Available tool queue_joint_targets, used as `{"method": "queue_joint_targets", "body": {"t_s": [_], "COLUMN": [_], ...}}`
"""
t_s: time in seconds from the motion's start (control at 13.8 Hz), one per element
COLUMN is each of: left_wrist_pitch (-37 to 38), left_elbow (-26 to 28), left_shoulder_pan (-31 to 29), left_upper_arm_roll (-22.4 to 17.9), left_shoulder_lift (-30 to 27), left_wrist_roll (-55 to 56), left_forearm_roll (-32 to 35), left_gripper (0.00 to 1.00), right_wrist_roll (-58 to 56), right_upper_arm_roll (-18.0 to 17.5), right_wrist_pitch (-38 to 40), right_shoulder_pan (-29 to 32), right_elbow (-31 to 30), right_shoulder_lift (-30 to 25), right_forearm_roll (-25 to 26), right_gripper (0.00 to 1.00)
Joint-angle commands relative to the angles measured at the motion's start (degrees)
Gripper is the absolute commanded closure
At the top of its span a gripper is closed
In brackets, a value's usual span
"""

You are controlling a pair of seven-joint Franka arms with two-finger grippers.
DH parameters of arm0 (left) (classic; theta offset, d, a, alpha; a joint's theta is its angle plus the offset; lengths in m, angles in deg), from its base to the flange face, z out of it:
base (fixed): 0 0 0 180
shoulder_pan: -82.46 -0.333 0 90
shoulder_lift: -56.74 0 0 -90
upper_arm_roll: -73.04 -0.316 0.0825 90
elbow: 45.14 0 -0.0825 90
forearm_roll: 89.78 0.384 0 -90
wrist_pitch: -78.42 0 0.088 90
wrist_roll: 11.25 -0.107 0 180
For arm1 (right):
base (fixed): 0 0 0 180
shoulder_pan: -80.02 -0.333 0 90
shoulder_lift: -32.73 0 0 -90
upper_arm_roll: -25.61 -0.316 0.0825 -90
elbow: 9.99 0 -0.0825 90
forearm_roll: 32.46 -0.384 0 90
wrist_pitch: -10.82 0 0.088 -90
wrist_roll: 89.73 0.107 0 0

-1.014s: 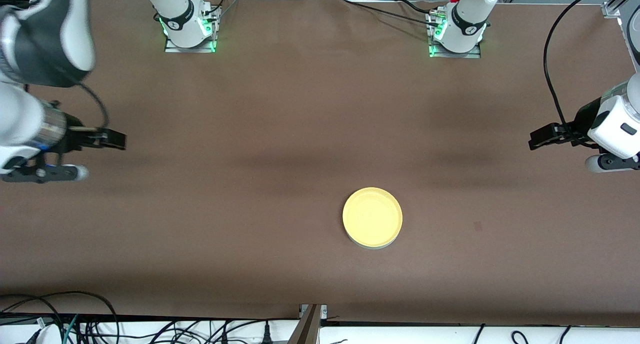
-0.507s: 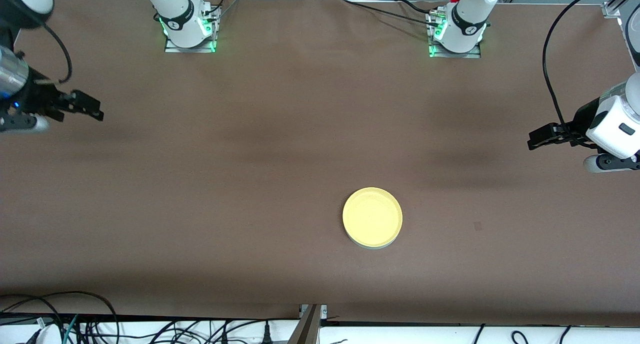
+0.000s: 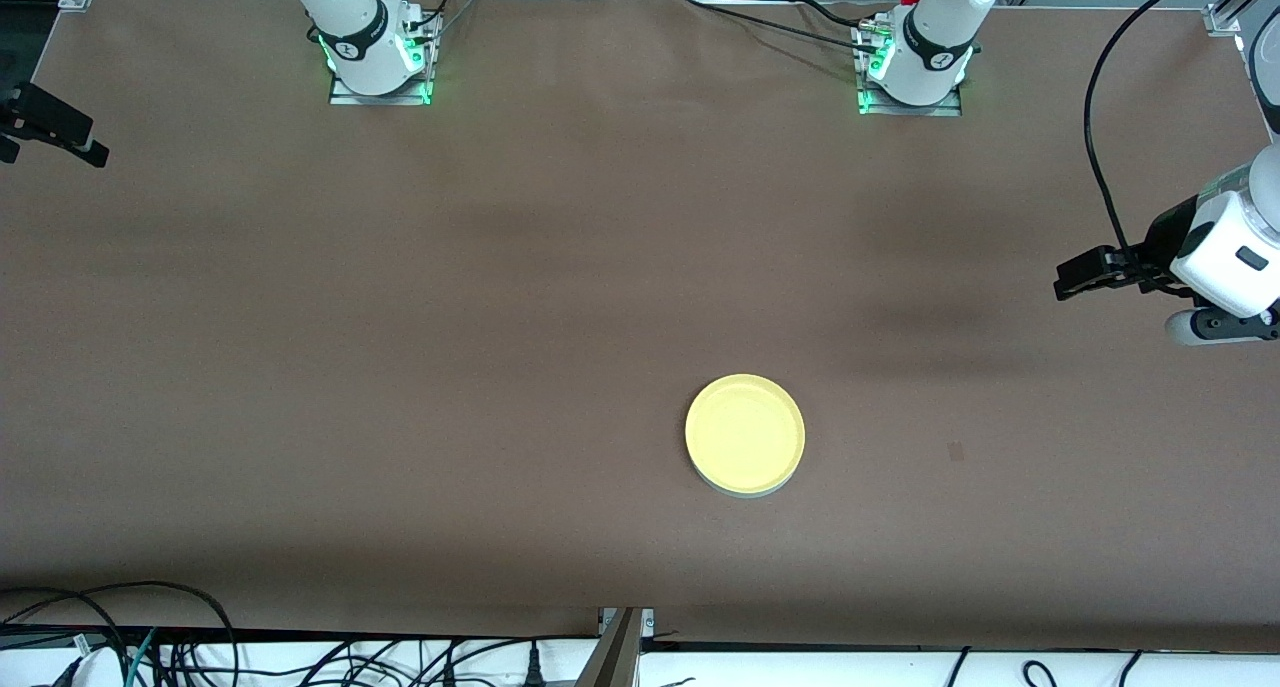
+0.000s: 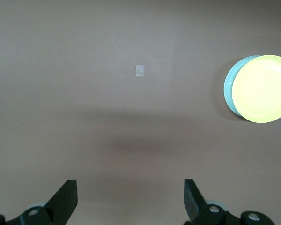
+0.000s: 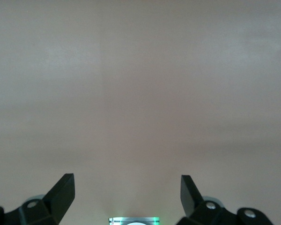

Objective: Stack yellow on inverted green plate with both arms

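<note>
While the round, shallow, bright yellow plastic plate (image 3: pixel 745 433) lies at lower centre of the front view, it rests rim-up on the round, pale mint-green plate (image 3: pixel 742 489), of which only a thin crescent shows along the lower edge. In the left wrist view the yellow plate (image 4: pixel 263 88) sits at the frame's right edge and the green plate (image 4: pixel 229 88) shows as a wider crescent beside it. The stack stands on the brown table cover (image 3: pixel 400 367), nearer to the front camera than both arm bases.

The left gripper (image 3: pixel 1078 274) appears at the right edge of the front view, raised over the table's left-arm end, well apart from the stack. In the left wrist view its black fingers (image 4: pixel 66 200) stand wide apart with nothing between them; the left gripper's midpoint (image 4: pixel 130 199) is over bare cover. A small pale square mark (image 4: pixel 140 70) lies on the cover in that view.

The right gripper (image 3: pixel 55 127) appears at the upper left edge of the front view, over the table's right-arm end. In the right wrist view its fingers (image 5: pixel 63 193) are likewise spread wide and hold nothing, the right gripper's midpoint (image 5: pixel 127 194) over plain cover.
</note>
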Motion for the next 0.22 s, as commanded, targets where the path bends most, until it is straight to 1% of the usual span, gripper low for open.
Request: {"method": "queue_joint_targets", "body": {"t_s": [0.0,0.14], "left_wrist_pitch": [0.57,0.57], "left_elbow": [-1.53,-1.53], "left_shoulder_pan": [-0.12,-0.12], "left_upper_arm_roll": [-0.2,-0.11], "left_shoulder_lift": [0.62,0.62], "left_wrist_roll": [-0.57,-0.57], "left_forearm_roll": [-1.16,-1.16], "left_gripper": [0.0,0.0], "right_wrist_roll": [0.56,0.47], "right_upper_arm_roll": [0.52,0.52], "right_wrist_pitch": [1.27,1.19], "right_shoulder_pan": [-1.92,-1.92], "right_elbow": [2.42,2.42], "right_shoulder_lift": [2.13,2.13], "right_forearm_roll": [0.78,0.77], "right_gripper": [0.0,0.0]}}
